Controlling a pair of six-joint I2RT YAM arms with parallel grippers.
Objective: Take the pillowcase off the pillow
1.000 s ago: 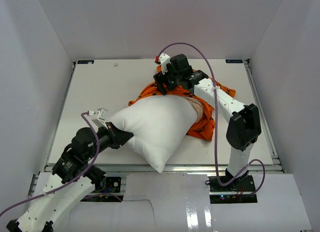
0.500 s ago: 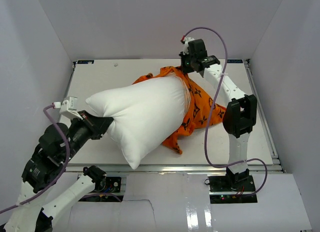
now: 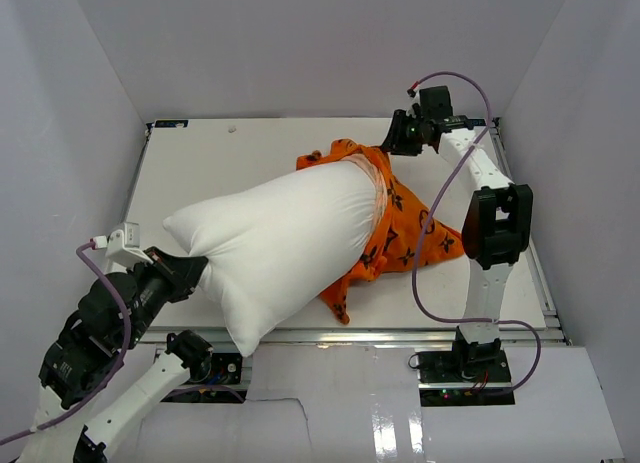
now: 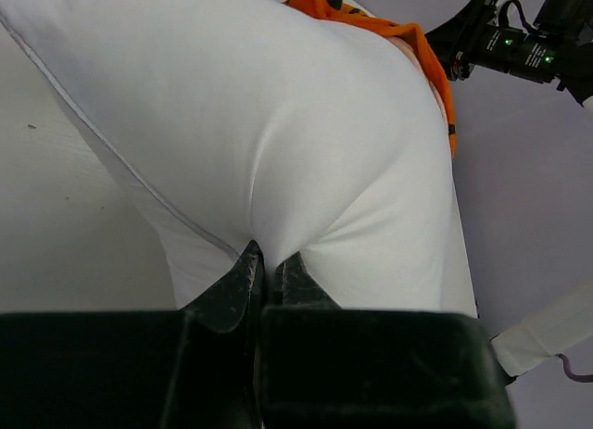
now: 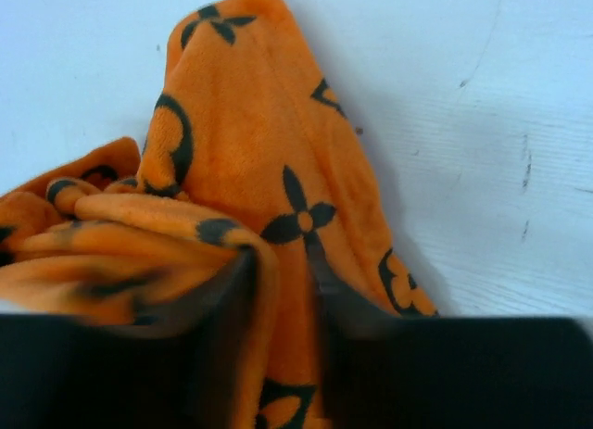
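Note:
The white pillow (image 3: 280, 243) lies diagonally across the table, most of it bare. The orange pillowcase (image 3: 405, 228) with dark motifs still wraps its far right end and trails out on the table to the right. My left gripper (image 3: 197, 273) is shut on the pillow's near left end; the left wrist view shows both fingers pinching a fold of the white pillow (image 4: 278, 123). My right gripper (image 3: 393, 143) is at the back right, part open at the pillowcase's edge. In the right wrist view the pillowcase (image 5: 259, 151) is bunched between the fingers of the right gripper (image 5: 283, 262).
The white table (image 3: 210, 163) is enclosed by white walls at the left, back and right. The pillow's near corner reaches the table's front edge (image 3: 400, 333). A purple cable (image 3: 455, 78) loops above my right wrist. The right arm's upright link (image 3: 495, 233) stands beside the pillowcase.
My left gripper has pulled the pillow toward the near left. My right gripper has moved to the back right. More white pillow shows outside the cover.

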